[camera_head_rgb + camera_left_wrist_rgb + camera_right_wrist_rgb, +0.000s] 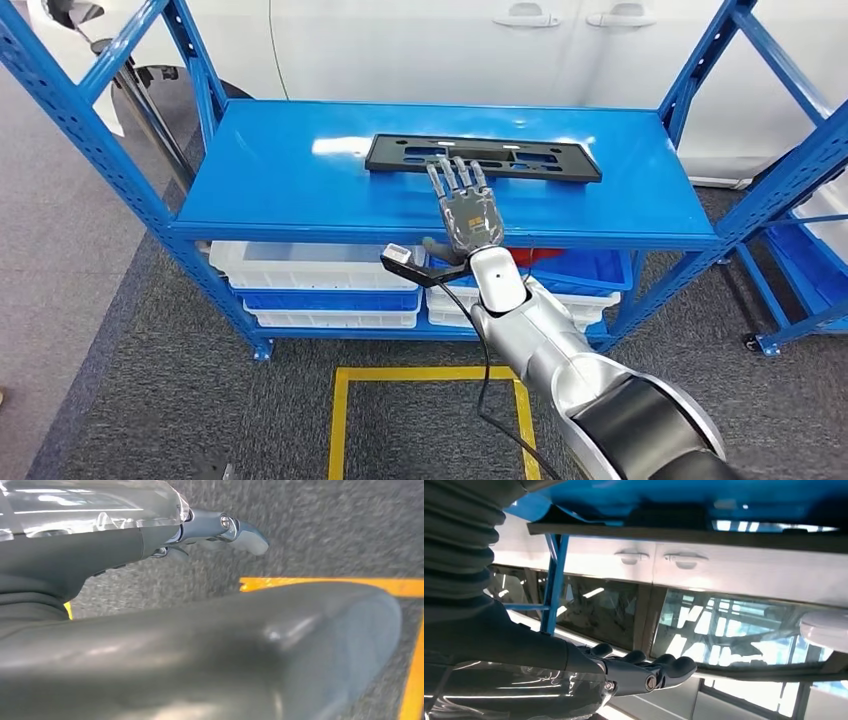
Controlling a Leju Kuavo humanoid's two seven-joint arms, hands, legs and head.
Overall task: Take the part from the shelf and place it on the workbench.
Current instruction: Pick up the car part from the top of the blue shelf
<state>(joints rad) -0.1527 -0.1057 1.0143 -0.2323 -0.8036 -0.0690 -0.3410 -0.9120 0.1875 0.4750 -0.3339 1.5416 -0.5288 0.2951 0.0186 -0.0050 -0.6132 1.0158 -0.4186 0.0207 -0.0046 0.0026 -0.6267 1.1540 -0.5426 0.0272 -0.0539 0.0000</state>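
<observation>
A long flat black plastic part (484, 157) with several cut-outs lies across the blue shelf top (280, 170), toward its back. My right hand (463, 203) reaches over the shelf's front half with fingers spread flat, their tips at the part's near edge, holding nothing. In the right wrist view the same hand (634, 672) has its fingers stretched out side by side and the part (669, 517) is a dark shape against the blue shelf. The left wrist view has my left hand (220, 529) hanging over the grey carpet, fingers extended, empty.
White and blue bins (330, 290) fill the lower shelf level. Blue uprights (90, 130) frame the rack, and a second blue rack (800, 250) stands at the right. A white car (480, 40) is behind. A yellow floor square (430, 410) marks the carpet.
</observation>
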